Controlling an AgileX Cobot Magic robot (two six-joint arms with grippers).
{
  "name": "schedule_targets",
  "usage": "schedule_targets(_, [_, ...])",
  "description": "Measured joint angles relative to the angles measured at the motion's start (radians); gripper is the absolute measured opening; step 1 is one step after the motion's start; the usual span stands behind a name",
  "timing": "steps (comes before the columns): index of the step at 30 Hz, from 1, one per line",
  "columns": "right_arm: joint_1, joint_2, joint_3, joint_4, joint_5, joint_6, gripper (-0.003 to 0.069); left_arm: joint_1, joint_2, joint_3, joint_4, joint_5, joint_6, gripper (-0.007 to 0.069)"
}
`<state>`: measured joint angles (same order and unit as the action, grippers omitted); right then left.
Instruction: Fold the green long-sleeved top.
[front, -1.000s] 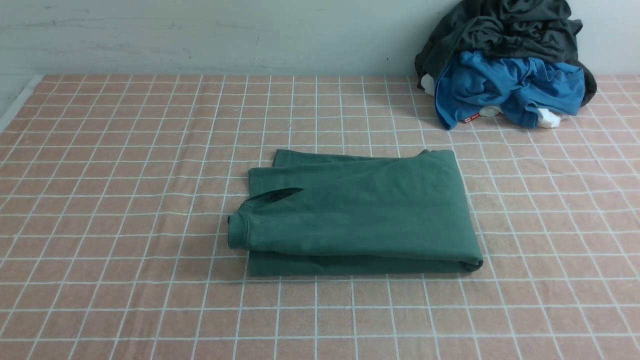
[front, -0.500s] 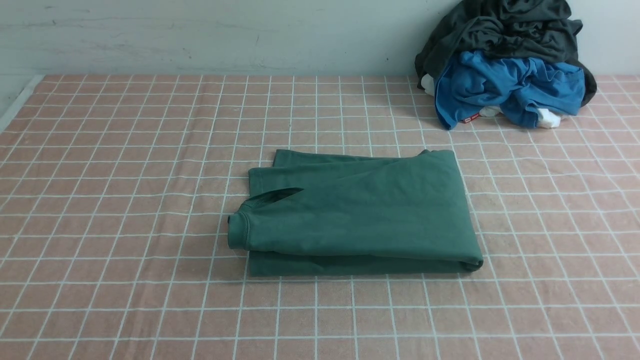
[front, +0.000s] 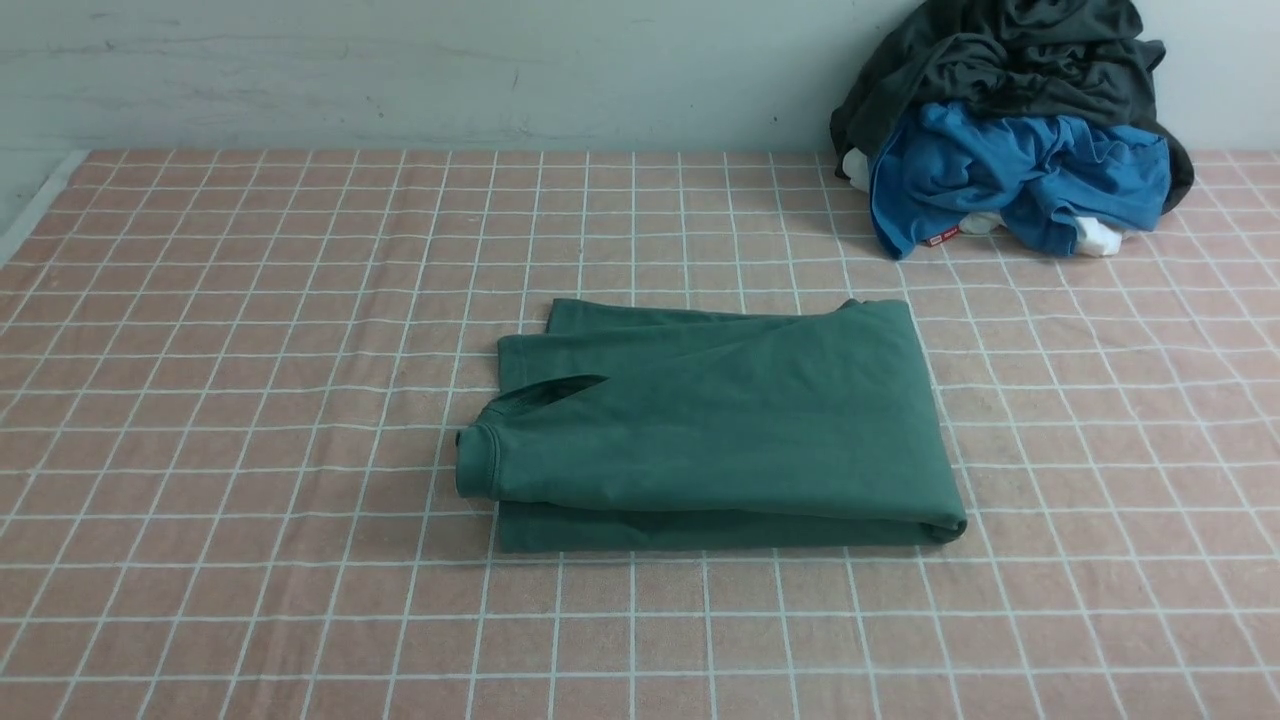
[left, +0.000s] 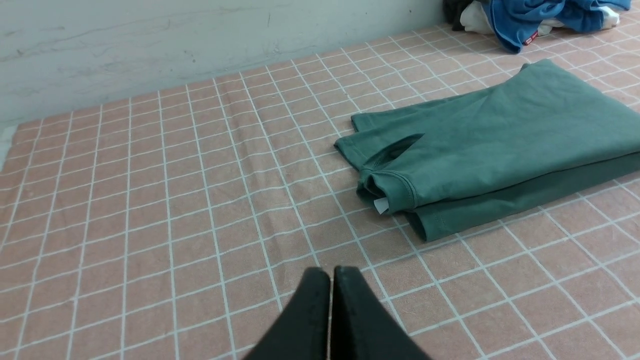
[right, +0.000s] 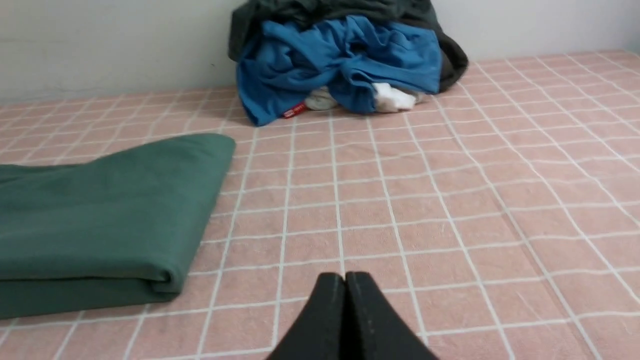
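The green long-sleeved top (front: 720, 430) lies folded into a flat rectangle in the middle of the pink checked cloth, its neck opening toward the left. It also shows in the left wrist view (left: 500, 145) and the right wrist view (right: 100, 210). Neither arm appears in the front view. My left gripper (left: 331, 272) is shut and empty, well short of the top's neck end. My right gripper (right: 344, 277) is shut and empty too, apart from the top's folded right edge.
A heap of clothes sits at the back right against the wall: a dark charcoal-grey garment (front: 1010, 50) over a bright blue garment (front: 1010, 175), with bits of white cloth (front: 1095, 238) below. The pink checked cloth (front: 250, 350) covers the table.
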<state>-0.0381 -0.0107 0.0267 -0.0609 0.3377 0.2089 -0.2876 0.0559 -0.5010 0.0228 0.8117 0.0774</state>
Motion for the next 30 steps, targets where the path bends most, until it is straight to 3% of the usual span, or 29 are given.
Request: schedule_targets(30, [0.048,0.0,-0.003,-0.005,0.017,-0.003,-0.0014,0.0,0.0,0.0,0.0,0.0,0.0,-0.0003])
